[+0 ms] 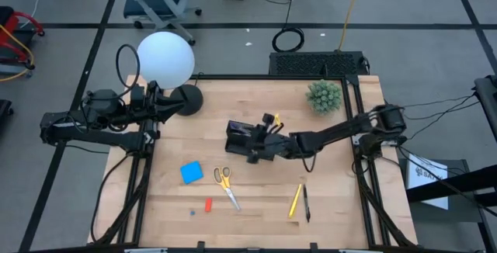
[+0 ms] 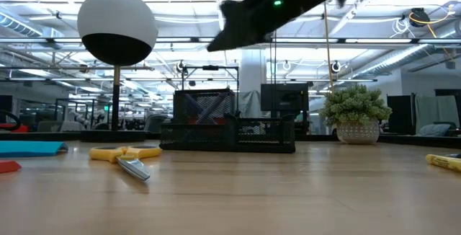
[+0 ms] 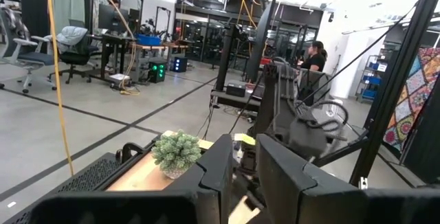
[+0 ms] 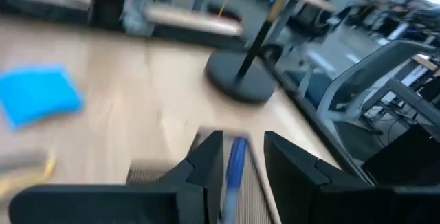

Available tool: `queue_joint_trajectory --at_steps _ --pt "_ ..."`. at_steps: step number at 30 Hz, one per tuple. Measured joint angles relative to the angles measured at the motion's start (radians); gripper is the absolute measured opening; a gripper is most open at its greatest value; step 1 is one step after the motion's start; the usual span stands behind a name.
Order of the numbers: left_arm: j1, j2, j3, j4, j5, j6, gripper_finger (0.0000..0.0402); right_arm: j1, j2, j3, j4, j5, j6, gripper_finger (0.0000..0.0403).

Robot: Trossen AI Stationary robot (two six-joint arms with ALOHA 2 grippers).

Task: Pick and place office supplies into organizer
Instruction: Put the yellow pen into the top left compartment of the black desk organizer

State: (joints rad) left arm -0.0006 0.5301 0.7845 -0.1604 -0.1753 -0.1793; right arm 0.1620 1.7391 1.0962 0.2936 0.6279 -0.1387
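Low view has the yellow-handled scissors (image 2: 124,156) lying nearest on the table (image 2: 288,192), with the blue square pad (image 2: 29,148) and a red eraser-like piece (image 2: 9,166) beside them; a yellow pen (image 2: 443,162) lies off to the other side. Behind them stands the organizer (image 2: 227,127). Above it hovers the right gripper (image 1: 254,149), its fingers (image 4: 206,159) partly open and empty. Farther back, the left gripper (image 1: 152,104) waits near the lamp base (image 1: 186,99); its fingers are slightly parted.

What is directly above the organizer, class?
The right gripper hangs over the organizer, nothing between its fingers. Its arm hides part of the organizer from above, so the contents cannot be seen.
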Motion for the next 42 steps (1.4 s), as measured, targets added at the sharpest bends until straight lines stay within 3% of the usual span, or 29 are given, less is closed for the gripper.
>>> queue_joint_trajectory --at_steps 8,14,23,31,42 --pt "0.000 0.000 0.000 0.000 0.000 0.000 0.0072 0.074 -0.035 0.065 -0.513 -0.156 0.024 0.0100" --pt "0.000 0.000 0.000 0.000 0.000 0.000 0.0072 0.105 -0.035 0.099 -0.741 -0.318 0.032 0.0100" --pt "0.000 0.000 0.000 0.000 0.000 0.000 0.0072 0.181 -0.035 0.158 -0.972 -0.514 0.044 0.0100" --pt "0.000 0.000 0.000 0.000 0.000 0.000 0.0072 0.256 -0.008 0.167 -1.053 -0.656 0.015 0.0100" --pt "0.000 0.000 0.000 0.000 0.000 0.000 0.0072 0.342 0.061 0.167 -1.113 -0.683 -0.068 0.0100"
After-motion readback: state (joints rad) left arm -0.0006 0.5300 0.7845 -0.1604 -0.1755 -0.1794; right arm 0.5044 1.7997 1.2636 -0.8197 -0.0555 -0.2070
